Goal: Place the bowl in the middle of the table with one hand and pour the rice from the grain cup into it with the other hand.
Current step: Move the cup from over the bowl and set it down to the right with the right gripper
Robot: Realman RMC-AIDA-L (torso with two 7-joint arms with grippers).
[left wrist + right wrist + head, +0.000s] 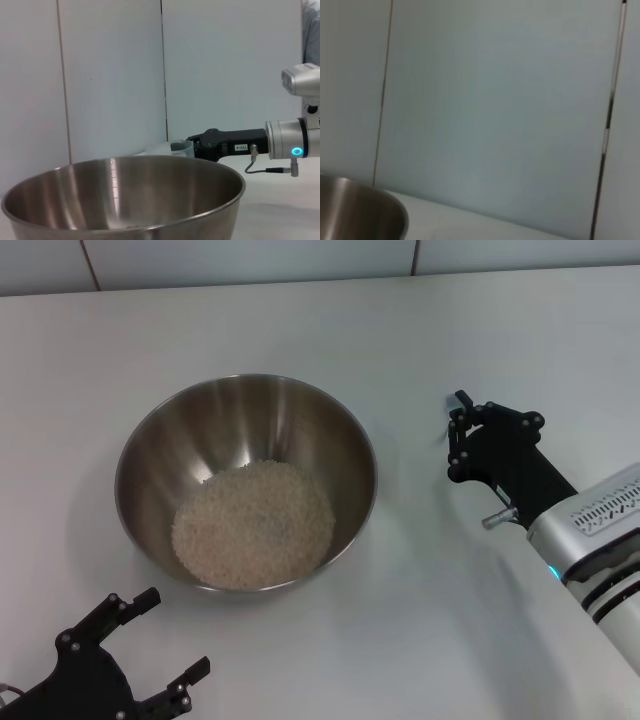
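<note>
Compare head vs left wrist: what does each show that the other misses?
Head view only: the rice heaped inside the bowl, and the left gripper open near the table's front edge. Left wrist view only: the grain cup, apparently held at the right gripper's tip, though the grip is hidden. Both share the bowl and the right gripper beside it.

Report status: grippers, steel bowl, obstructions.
Left gripper open, near the rice-filled stainless-steel bowl. Right gripper beside bowl, holding translucent plastic cup. No obstruction visible.
</note>
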